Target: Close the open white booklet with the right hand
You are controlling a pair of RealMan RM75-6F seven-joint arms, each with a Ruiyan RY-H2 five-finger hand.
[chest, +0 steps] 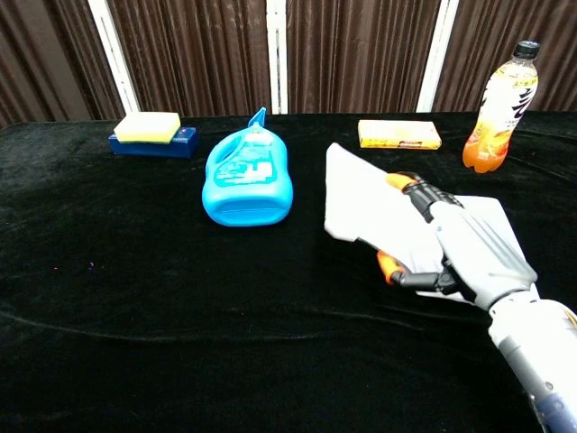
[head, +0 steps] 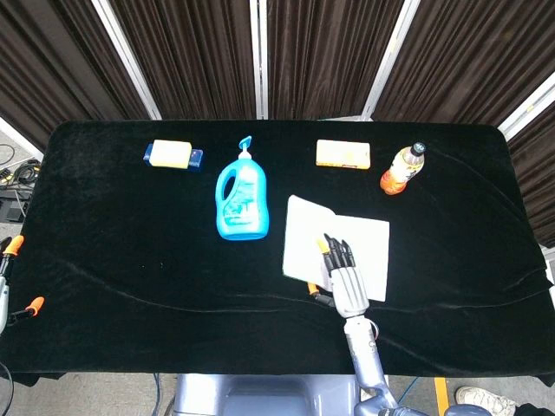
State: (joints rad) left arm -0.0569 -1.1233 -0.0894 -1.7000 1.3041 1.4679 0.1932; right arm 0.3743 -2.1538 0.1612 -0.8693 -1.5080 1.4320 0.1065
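Observation:
The white booklet (head: 301, 239) lies at the table's centre right, its left page (chest: 361, 203) lifted off the black cloth and tilted up toward the right page (chest: 488, 213). My right hand (head: 346, 279) holds that raised page, with the fingers (chest: 424, 197) over its top face and the orange-tipped thumb (chest: 388, 265) under its near edge. The right page lies flat behind the hand. My left hand (head: 10, 276) shows only as orange fingertips spread apart at the left edge of the head view, off the table, holding nothing.
A blue detergent bottle (head: 240, 195) lies just left of the booklet. A yellow sponge on a blue base (head: 173, 154) sits at the back left. At the back right are a yellow box (head: 342, 153) and an upright orange drink bottle (head: 403, 169).

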